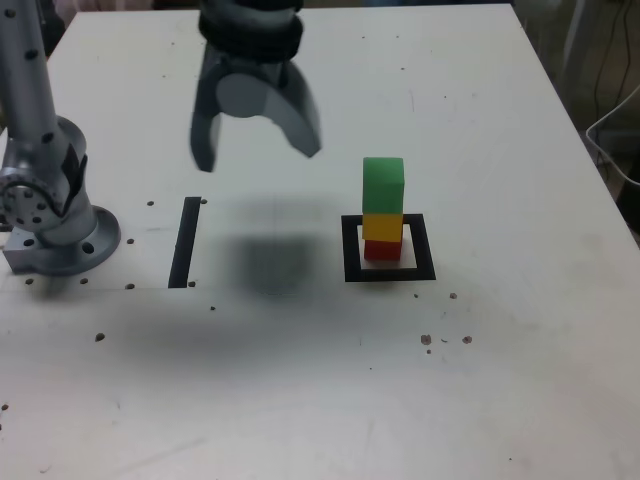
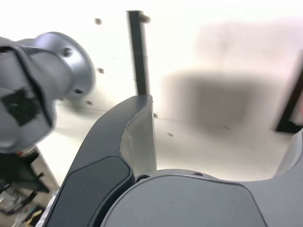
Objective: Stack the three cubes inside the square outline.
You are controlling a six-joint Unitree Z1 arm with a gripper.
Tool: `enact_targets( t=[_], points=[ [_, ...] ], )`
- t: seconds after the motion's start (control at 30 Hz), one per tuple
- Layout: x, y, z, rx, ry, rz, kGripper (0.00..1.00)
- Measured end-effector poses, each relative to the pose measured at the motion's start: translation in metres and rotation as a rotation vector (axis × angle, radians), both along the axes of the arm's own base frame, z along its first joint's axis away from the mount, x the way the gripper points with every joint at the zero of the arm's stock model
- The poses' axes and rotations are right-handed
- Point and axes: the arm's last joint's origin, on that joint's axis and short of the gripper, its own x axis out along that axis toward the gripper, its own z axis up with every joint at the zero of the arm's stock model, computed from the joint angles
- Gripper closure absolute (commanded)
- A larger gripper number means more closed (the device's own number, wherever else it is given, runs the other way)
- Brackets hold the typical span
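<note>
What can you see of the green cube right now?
The green cube is a matte, solid-coloured block, the same size as the two beneath it. It sits upright on top of the stack, resting on the yellow cube, inside the square outline. Nothing else touches it; the open gripper hangs apart, towards the exterior view's left.

Robotics lab or test bench, plain white table [image 1: 300, 400] dotted with small screw holes, silver metal arm base [image 1: 55, 235] bolted onto it, black tape markings [image 1: 185, 242] on the surface, loose white cables [image 1: 615, 130] past the table's edge
</note>
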Motion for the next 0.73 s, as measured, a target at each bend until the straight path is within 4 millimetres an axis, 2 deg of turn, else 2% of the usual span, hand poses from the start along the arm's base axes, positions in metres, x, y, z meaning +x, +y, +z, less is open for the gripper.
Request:
enact_targets(
  t=[0.2, 0.57, 0.73],
  points=[
    [-0.011, 0.009, -0.011, 0.022, 0.049, 0.009, 0.01],
    [-0.034, 0.003, -0.044, -0.069, 0.074, 0.052, 0.01],
    [-0.041, 0.002, -0.05, -0.063, 0.1, 0.049, 0.01]
  ],
)
